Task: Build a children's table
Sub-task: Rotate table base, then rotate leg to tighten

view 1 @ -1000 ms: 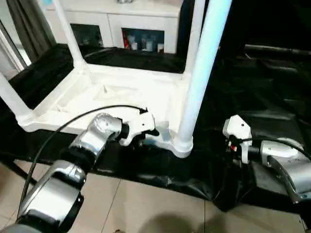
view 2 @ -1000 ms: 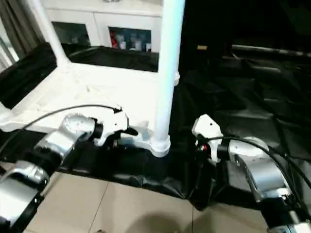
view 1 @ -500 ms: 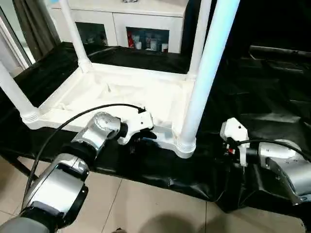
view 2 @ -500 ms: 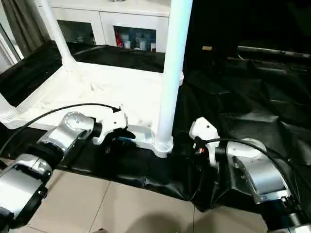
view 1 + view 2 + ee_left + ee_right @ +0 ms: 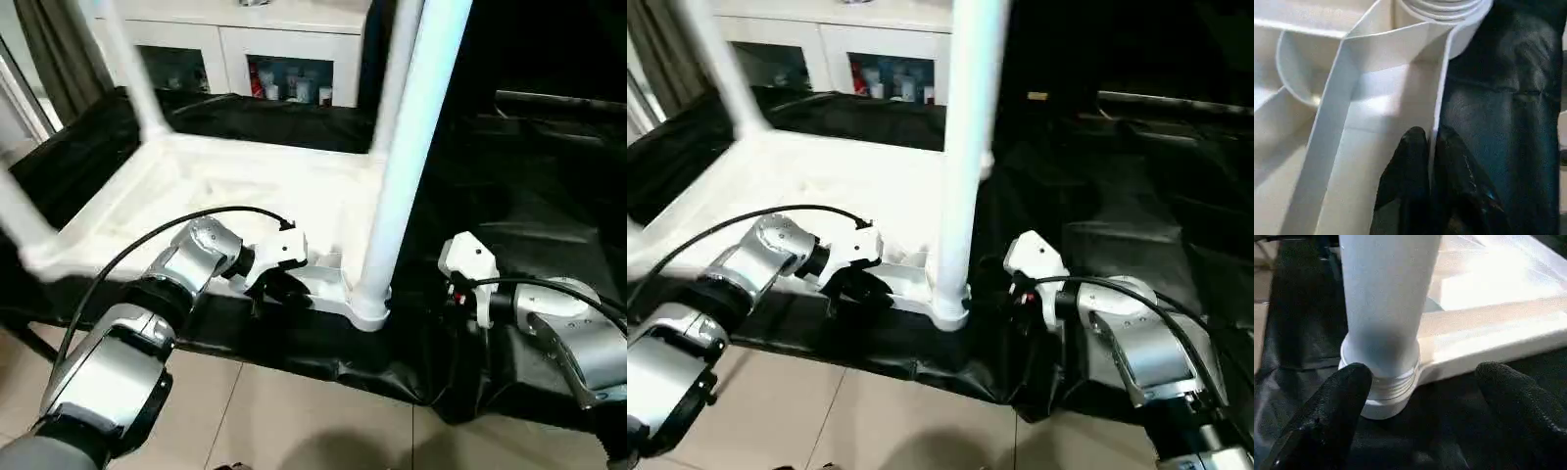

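Black sheeting point(image 5: 509, 206) covers everything under the upside-down children's table point(image 5: 245, 186), leg tops cut off. Left gripper point(image 5: 1431, 147) pinches its near rim; right gripper point(image 5: 1422, 382) gapes wide beside the corner leg point(image 5: 397, 196).

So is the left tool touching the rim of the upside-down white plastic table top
Touching. In the left wrist view the left tool has its two black fingers closed on either side of the thin white rim of the table top.
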